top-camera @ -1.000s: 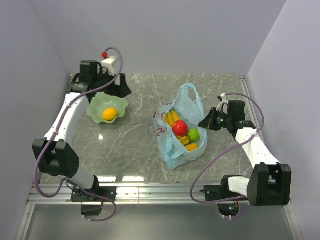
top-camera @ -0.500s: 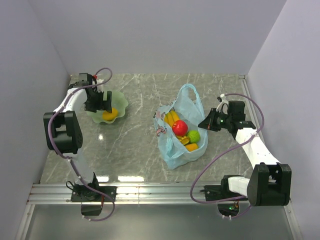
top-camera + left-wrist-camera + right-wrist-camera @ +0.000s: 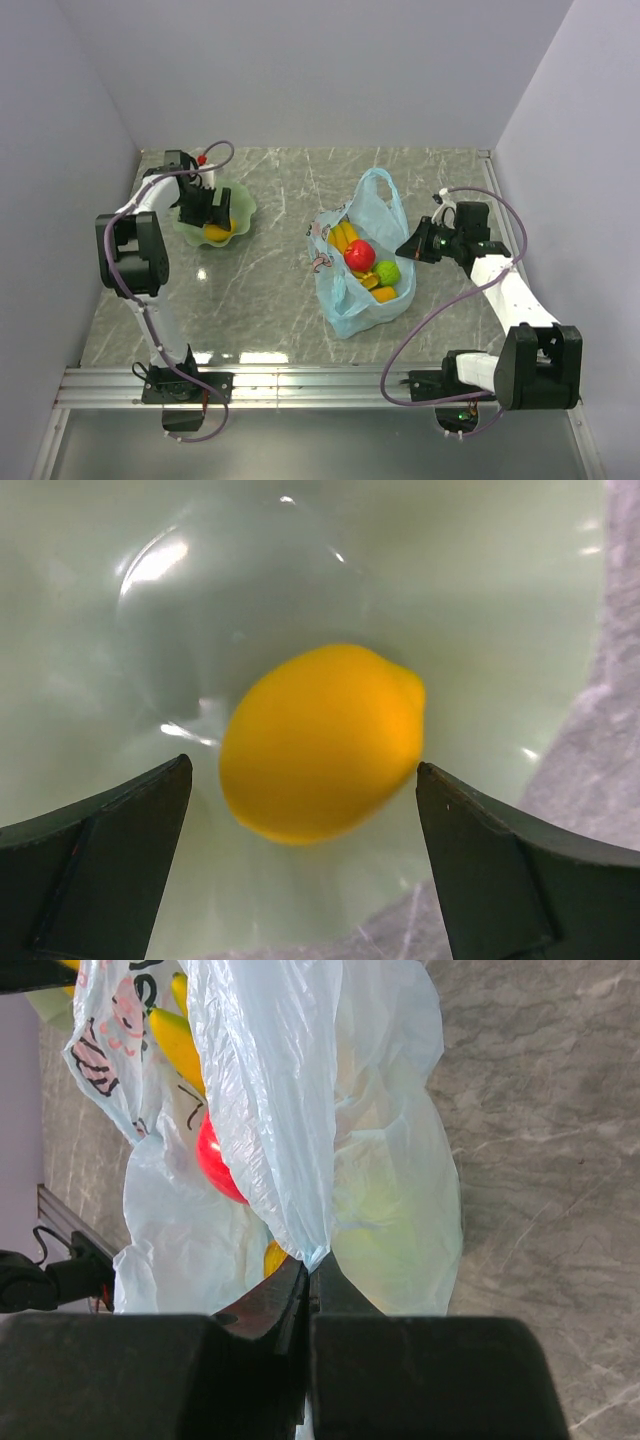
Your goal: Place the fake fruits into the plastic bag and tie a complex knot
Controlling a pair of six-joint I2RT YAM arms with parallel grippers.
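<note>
1. Top external view: the left arm is being reached toward 10 o'clock of the table (image 3: 280,290), with its elbow folded high and its wrist bent down over the pale green dish (image 3: 243,205).
2. The left gripper (image 3: 205,212) is being held open low over the dish (image 3: 300,560). In the left wrist view its fingers (image 3: 100,850) are being kept at 9 and 3 o'clock of the orange-yellow fruit (image 3: 322,742), and neither is touching it.
3. The orange-yellow fruit (image 3: 217,232) is lying in the bottom of the dish.
4. The right arm is being stretched from its base at 5 o'clock, with the forearm angled toward 11 o'clock and the wrist turned toward the plastic bag (image 3: 375,195).
5. The right gripper (image 3: 412,248) is being clamped on a gathered fold of the plastic bag (image 3: 270,1110) at the bag's 3 o'clock edge.
6. The bag is lying at mid-table with its mouth open. Inside it, the banana bunch (image 3: 343,236) is sitting at 11 o'clock of the red apple (image 3: 360,255), and the green fruit (image 3: 388,271) at 4 o'clock.
</note>
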